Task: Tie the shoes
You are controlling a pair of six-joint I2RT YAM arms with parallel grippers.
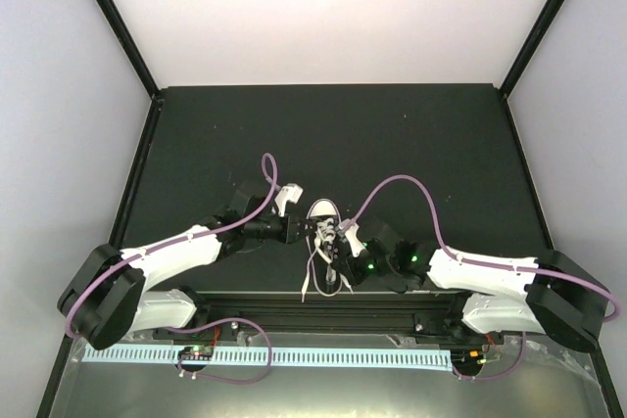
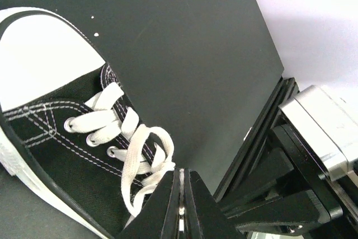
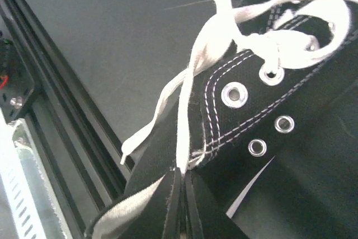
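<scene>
Sneaker (image 1: 326, 237), one, black canvas, white toe cap (image 1: 323, 210) pointing away from the arm bases; it lies on the black table (image 1: 392, 134) near the near edge, between the two grippers. Laces (image 1: 307, 284), white, with two loose strands trailing toward the black rail (image 1: 323, 305). Arms, two, white-shelled, each with one purple cable (image 1: 411, 183) arcing over it. Left gripper (image 1: 302, 229), one, at the shoe's left side; right gripper (image 1: 345, 250), one, at its right side; the top view is too small to show how their jaws stand. Left wrist view adds: sneaker (image 2: 50, 132) with toe cap (image 2: 39, 54) and crossed laces (image 2: 112, 118); left gripper (image 2: 180, 174) closed tight, a sliver of white lace in the seam. Right wrist view adds: side of the sneaker (image 3: 291, 138) with at least four metal eyelets (image 3: 235, 94), white stitching, a knot of laces (image 3: 224, 26) above; right gripper (image 3: 182, 174) pinched together on one strand that runs straight down into its tips
</scene>
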